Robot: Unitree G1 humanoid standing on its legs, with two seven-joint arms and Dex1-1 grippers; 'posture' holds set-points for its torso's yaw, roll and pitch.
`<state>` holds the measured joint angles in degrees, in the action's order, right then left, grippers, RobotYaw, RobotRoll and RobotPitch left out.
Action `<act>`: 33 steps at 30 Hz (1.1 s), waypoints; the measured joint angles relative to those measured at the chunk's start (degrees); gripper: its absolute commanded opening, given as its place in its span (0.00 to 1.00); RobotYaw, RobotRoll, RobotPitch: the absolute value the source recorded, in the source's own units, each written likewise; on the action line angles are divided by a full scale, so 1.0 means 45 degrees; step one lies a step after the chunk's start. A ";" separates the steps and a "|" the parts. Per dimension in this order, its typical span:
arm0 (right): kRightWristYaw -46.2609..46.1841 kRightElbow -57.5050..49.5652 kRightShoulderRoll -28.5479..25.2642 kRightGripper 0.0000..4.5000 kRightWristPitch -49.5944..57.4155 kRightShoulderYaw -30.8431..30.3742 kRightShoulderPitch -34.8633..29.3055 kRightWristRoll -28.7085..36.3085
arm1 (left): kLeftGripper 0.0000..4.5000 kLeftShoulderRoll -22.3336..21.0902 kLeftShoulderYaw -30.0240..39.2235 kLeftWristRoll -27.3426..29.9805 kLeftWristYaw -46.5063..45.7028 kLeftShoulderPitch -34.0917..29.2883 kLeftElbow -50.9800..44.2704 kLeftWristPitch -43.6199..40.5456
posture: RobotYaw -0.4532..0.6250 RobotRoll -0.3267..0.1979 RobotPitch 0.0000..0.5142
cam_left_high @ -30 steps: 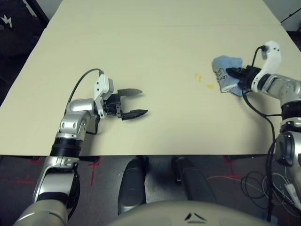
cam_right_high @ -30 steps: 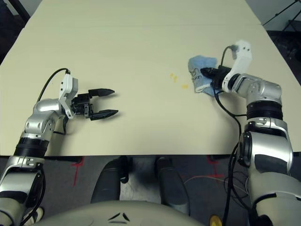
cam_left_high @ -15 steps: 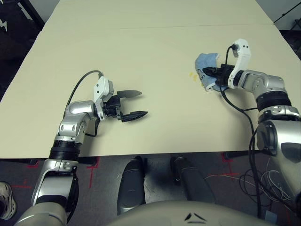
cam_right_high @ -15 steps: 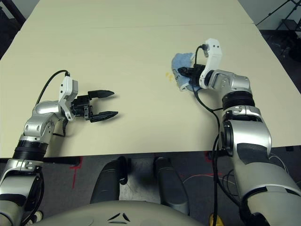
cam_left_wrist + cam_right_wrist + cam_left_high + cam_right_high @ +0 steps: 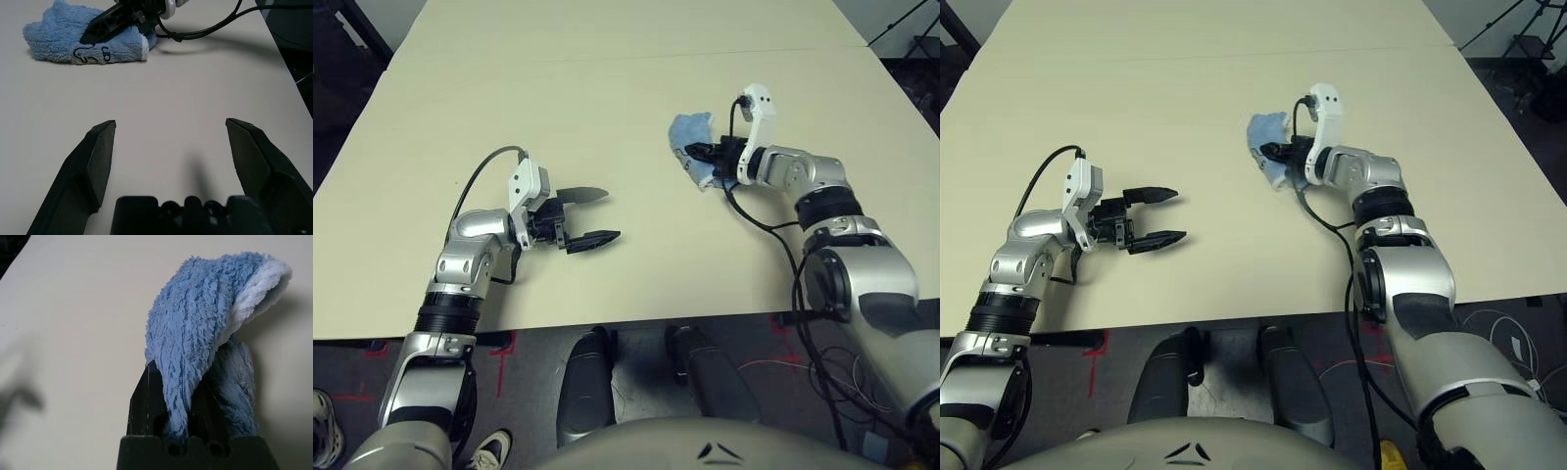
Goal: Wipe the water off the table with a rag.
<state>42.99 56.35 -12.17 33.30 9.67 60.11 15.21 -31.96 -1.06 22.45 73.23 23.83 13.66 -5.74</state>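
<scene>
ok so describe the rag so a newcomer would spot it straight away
On the big cream table, look toward the robot's right arm, whose end effector is shut on something soft. That is the rag: light blue, fluffy and crumpled, with a white edge and a small dark printed mark, unlike the hard black and silver arms around it.

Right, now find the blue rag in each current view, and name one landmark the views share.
Left eye view: the rag is just right of centre, in the upper half.
Right eye view: near the middle, upper half.
Left wrist view: upper left, pinched by the right gripper.
Right wrist view: centre to upper right, between the right gripper's fingers.
Shared landmark: the pale tabletop under the rag.
</scene>
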 measured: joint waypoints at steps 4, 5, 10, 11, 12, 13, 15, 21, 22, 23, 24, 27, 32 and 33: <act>0.0023 -0.0029 0.0173 0.03 0.0014 -0.0001 -0.0001 0.0000 | 1.00 0.0004 0.0000 0.0000 -0.0033 -0.0036 -0.0007 0.0000 | 0.54 0.62 0.41; 0.0029 -0.0031 0.0160 0.03 0.0016 -0.0002 -0.0005 -0.0005 | 1.00 0.0005 -0.0001 0.0000 -0.0034 -0.0040 -0.0014 0.0000 | 0.54 0.62 0.41; 0.0216 -0.0094 -0.0314 0.03 0.0136 0.0009 -0.0144 0.0067 | 1.00 0.0013 -0.0003 0.0001 -0.0033 -0.0042 -0.0068 0.0000 | 0.53 0.62 0.41; 0.0278 -0.0140 -0.0514 0.03 0.0172 0.0012 -0.0228 0.0097 | 1.00 0.0027 -0.0009 0.0002 -0.0033 -0.0034 -0.0093 0.0001 | 0.53 0.62 0.41; 0.0356 -0.0232 -0.0771 0.03 0.0253 0.0021 -0.0336 0.0114 | 1.00 0.0042 -0.0014 0.0005 -0.0032 -0.0026 -0.0110 0.0001 | 0.53 0.62 0.41; 0.0457 -0.0379 -0.1142 0.03 0.0345 0.0023 -0.0497 0.0127 | 1.00 0.0043 -0.0013 0.0006 -0.0033 -0.0028 -0.0113 0.0001 | 0.52 0.62 0.41; 0.0577 -0.0642 -0.1727 0.03 0.0507 0.0027 -0.0768 0.0139 | 1.00 0.0040 -0.0005 0.0008 -0.0030 -0.0029 -0.0110 0.0003 | 0.52 0.62 0.42; 0.0954 -0.1803 -0.3003 0.03 0.1020 -0.0006 -0.1776 0.0295 | 1.00 0.0042 -0.0014 0.0003 -0.0024 0.0004 -0.0044 0.0013 | 0.51 0.62 0.43; 0.0971 -0.2016 -0.3189 0.03 0.1120 -0.0006 -0.1942 0.0338 | 1.00 0.0046 -0.0017 0.0002 -0.0021 0.0023 -0.0008 0.0018 | 0.51 0.62 0.43; 0.1009 -0.2220 -0.3371 0.03 0.1222 -0.0001 -0.2121 0.0375 | 1.00 0.0048 -0.0020 0.0001 -0.0020 0.0040 0.0022 0.0022 | 0.51 0.62 0.43; 0.1056 -0.2453 -0.3620 0.03 0.1343 0.0000 -0.2315 0.0413 | 1.00 0.0047 -0.0020 0.0001 -0.0018 0.0045 0.0047 0.0027 | 0.51 0.62 0.43; 0.1088 -0.2972 -0.4294 0.03 0.1683 0.0052 -0.2823 0.0567 | 1.00 0.0036 -0.0020 -0.0001 0.0021 0.0047 0.0088 0.0040 | 0.51 0.62 0.43; 0.1082 -0.3546 -0.5123 0.03 0.2079 0.0177 -0.3482 0.0832 | 1.00 0.0044 -0.0028 -0.0009 0.0049 0.0097 0.0155 0.0075 | 0.50 0.62 0.43; 0.1077 -0.3579 -0.5245 0.03 0.2144 0.0243 -0.3566 0.0846 | 1.00 0.0044 -0.0028 -0.0010 0.0051 0.0105 0.0170 0.0082 | 0.49 0.62 0.43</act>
<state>47.83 40.24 -35.77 42.95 10.76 44.06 19.02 -31.76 -1.18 22.41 73.46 24.30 14.42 -5.37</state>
